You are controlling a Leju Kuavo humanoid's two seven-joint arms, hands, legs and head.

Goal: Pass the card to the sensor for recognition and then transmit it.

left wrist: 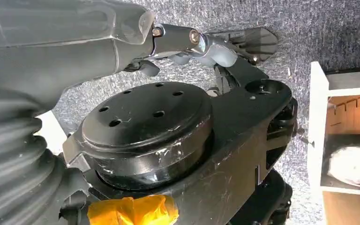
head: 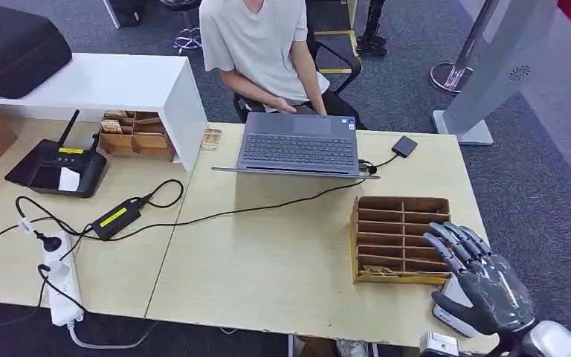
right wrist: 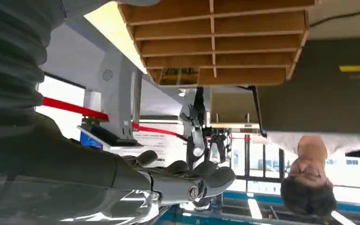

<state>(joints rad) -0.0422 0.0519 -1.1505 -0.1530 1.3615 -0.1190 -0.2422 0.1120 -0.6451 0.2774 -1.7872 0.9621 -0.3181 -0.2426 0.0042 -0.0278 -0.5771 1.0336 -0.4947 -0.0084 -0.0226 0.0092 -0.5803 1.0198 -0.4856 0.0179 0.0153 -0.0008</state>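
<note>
My right hand sits at the near right corner of the table, fingers extended and slightly spread, holding nothing. Fingertips reach over the near right corner of the wooden slotted tray. A white and blue item lies under my palm at the table edge; I cannot tell what it is.

The card looks to be the flat piece lying in the tray's nearest slot, left half, close to the front wall. That is a judgement: it is small in the head view, and in the right wrist view it is a glossy patch in one compartment.

My left hand hangs by my body over the carpet, thumb out; whether the fingers are curled or spread I cannot tell.

Step in hand, as I read it: reach into that slot and pick the card. To do it well, shift the hand left along the front wall until fingers line up over the slot, then lower between the dividers. The slot is narrow, so pinch by an edge, thumb against one finger, and lift straight up before turning.

Farther off: laptop with a person at it, a small dark box on a cable beside it, possibly the sensor. Far left, a black device with an antenna.
</note>
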